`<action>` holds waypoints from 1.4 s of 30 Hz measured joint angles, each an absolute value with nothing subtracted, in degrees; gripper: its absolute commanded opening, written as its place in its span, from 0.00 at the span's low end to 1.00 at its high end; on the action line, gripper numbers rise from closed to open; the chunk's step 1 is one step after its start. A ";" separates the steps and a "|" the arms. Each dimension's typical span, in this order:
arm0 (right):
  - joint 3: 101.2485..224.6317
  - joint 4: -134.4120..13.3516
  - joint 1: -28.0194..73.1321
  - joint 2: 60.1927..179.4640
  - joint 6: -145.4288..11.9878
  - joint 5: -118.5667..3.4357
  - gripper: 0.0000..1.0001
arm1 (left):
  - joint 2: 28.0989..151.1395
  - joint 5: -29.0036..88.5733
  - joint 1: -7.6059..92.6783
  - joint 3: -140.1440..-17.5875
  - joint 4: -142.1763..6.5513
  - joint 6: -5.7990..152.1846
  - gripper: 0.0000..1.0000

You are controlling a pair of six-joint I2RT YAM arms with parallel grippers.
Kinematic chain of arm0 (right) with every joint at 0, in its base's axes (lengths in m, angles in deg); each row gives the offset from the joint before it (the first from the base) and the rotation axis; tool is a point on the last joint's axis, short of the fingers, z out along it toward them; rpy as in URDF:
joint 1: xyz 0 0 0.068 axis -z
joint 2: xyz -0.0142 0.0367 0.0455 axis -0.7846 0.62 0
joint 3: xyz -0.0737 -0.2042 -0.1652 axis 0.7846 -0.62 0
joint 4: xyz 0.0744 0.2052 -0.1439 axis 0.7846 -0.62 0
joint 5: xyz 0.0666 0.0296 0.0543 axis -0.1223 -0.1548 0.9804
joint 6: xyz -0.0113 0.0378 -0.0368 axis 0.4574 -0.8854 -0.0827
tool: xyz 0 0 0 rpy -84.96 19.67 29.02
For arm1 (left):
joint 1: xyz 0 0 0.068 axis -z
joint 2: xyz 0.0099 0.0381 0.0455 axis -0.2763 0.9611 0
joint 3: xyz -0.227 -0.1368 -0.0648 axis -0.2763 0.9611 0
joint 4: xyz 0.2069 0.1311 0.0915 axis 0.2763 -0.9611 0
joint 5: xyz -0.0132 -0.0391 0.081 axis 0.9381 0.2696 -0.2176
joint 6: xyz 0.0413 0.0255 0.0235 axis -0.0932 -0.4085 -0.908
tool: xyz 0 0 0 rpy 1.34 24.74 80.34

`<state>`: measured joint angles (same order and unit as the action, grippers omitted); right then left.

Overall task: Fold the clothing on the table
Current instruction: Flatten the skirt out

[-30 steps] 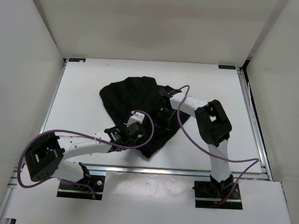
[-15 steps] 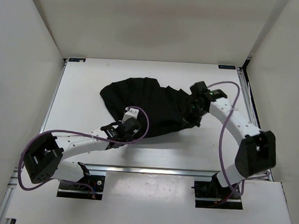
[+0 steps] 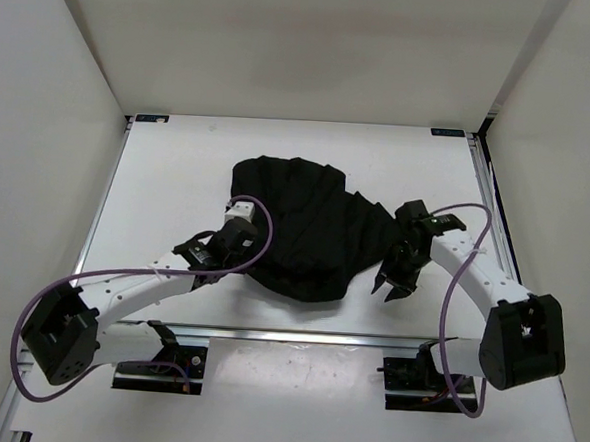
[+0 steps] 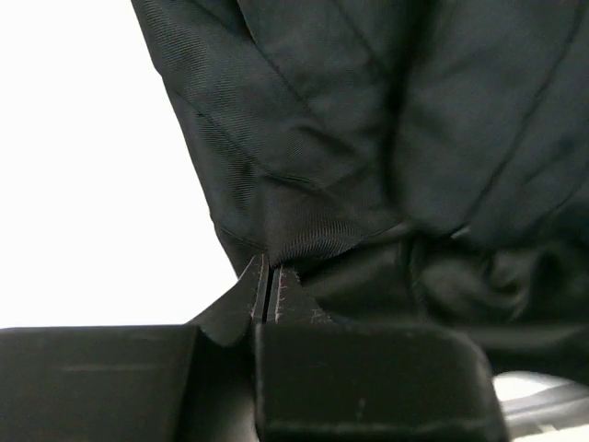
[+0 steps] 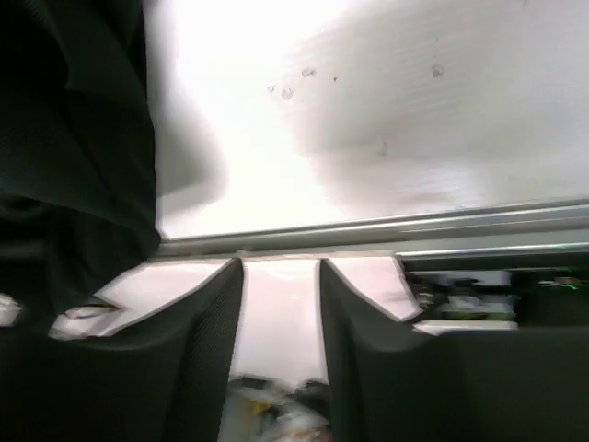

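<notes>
One thing changed: the right gripper (image 5: 281, 308) has just let go, fingers apart, while the left gripper (image 4: 267, 287) stays pinched on the clothing (image 3: 309, 232), bunched mid-picture on the table (image 3: 168, 173), not folded yet.

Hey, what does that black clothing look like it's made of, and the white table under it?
The clothing looks like thin woven cloth, matte: fine diagonal ribbing and soft creases show up close. The table seems a hard, smooth white sheet, perhaps laminate or painted board, with a silvery, metal-looking rail along its edge.
</notes>
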<state>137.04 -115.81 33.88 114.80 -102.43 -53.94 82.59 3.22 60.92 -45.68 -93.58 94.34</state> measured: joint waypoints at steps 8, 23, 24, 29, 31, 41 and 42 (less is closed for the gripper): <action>152.54 -118.89 21.40 119.32 -97.14 -61.57 0.51 | 81.43 3.33 60.07 -45.63 -95.81 93.73 0.04; 179.42 -125.12 4.66 149.22 -89.21 -67.38 0.49 | 83.07 3.20 59.39 -49.22 -96.37 93.51 0.02; 179.92 -125.98 4.29 149.25 -88.77 -67.40 0.50 | 83.12 3.02 59.32 -49.42 -96.37 93.56 0.02; 180.62 -129.91 2.65 149.25 -86.91 -67.42 0.50 | 83.82 2.91 59.28 -49.85 -96.16 93.88 0.00; 180.62 -131.70 1.20 149.25 -86.36 -67.42 0.50 | 84.23 2.91 59.28 -49.85 -96.05 94.10 0.00; 180.10 -133.67 -3.04 149.25 -84.51 -63.99 0.49 | 84.93 2.91 59.00 -49.85 -95.15 95.31 0.00; 179.90 -133.49 -2.97 149.25 -84.48 -63.58 0.49 | 85.06 2.91 59.00 -49.85 -95.17 95.35 0.00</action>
